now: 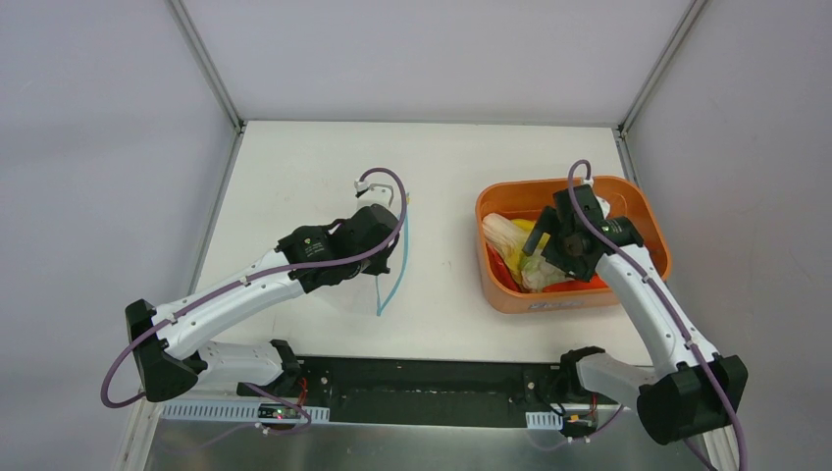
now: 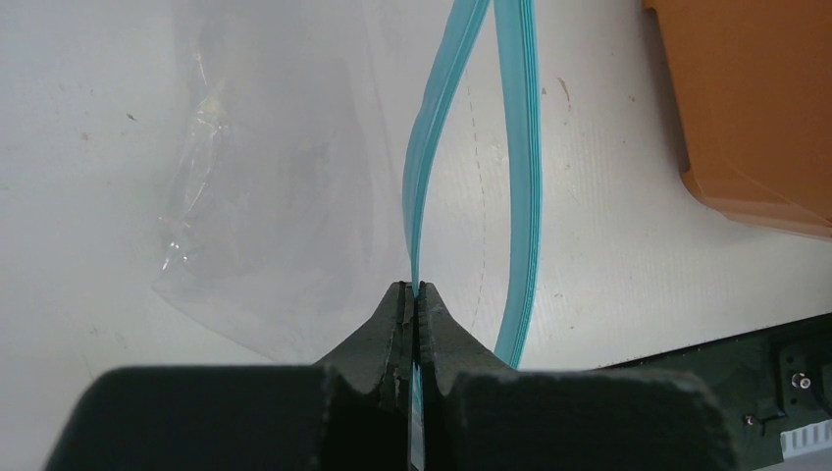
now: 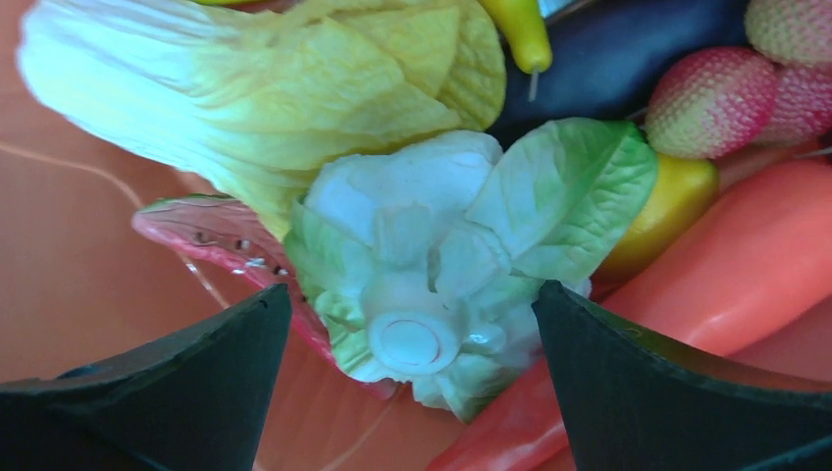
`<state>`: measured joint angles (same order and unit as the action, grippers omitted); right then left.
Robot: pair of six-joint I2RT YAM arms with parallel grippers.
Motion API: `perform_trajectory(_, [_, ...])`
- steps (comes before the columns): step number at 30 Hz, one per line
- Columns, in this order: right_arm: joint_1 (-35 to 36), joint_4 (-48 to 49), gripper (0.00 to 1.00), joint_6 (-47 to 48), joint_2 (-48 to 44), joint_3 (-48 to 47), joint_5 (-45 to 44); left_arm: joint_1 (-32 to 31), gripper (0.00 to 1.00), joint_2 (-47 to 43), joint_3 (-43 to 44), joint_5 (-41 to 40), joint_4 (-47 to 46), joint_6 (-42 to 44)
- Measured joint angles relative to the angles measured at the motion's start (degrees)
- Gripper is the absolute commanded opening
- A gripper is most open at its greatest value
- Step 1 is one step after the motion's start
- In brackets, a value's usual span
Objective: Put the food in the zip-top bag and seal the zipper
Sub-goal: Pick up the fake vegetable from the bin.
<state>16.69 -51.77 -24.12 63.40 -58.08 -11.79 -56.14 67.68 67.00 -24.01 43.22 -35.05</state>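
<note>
The clear zip-top bag (image 1: 378,270) hangs over the white table left of centre, its mouth held open. My left gripper (image 2: 413,290) is shut on one lip of the blue zipper (image 2: 432,128); the other lip (image 2: 520,177) curves away to the right. The food sits in the orange tub (image 1: 648,211): a white cauliflower with green leaves (image 3: 442,265), a pale cabbage (image 3: 245,88), a watermelon slice (image 3: 211,231), a dark eggplant (image 3: 608,59), red peppers (image 3: 726,275) and yellow pieces (image 3: 667,201). My right gripper (image 3: 412,334) is open inside the tub, its jaws on either side of the cauliflower.
The orange tub also shows at the top right of the left wrist view (image 2: 746,108), close to the bag's mouth. The black base rail (image 1: 422,388) runs along the table's near edge. Grey walls enclose the table on three sides.
</note>
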Motion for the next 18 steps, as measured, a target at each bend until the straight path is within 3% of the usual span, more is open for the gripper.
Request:
perform_trajectory(14, [5.7,-5.0,1.00,1.6,10.4,-2.7,-5.0,0.8,0.00,-0.4,-1.0,1.3,-0.2,0.3])
perform_trajectory(15, [6.0,-5.0,0.98,1.5,10.9,-2.7,-5.4,0.8,0.00,-0.5,-1.2,1.3,-0.1,0.4])
perform_trajectory(18, [6.5,-5.0,0.71,1.5,11.3,-2.7,-6.2,1.1,0.00,-0.5,-1.4,1.5,-0.1,0.6])
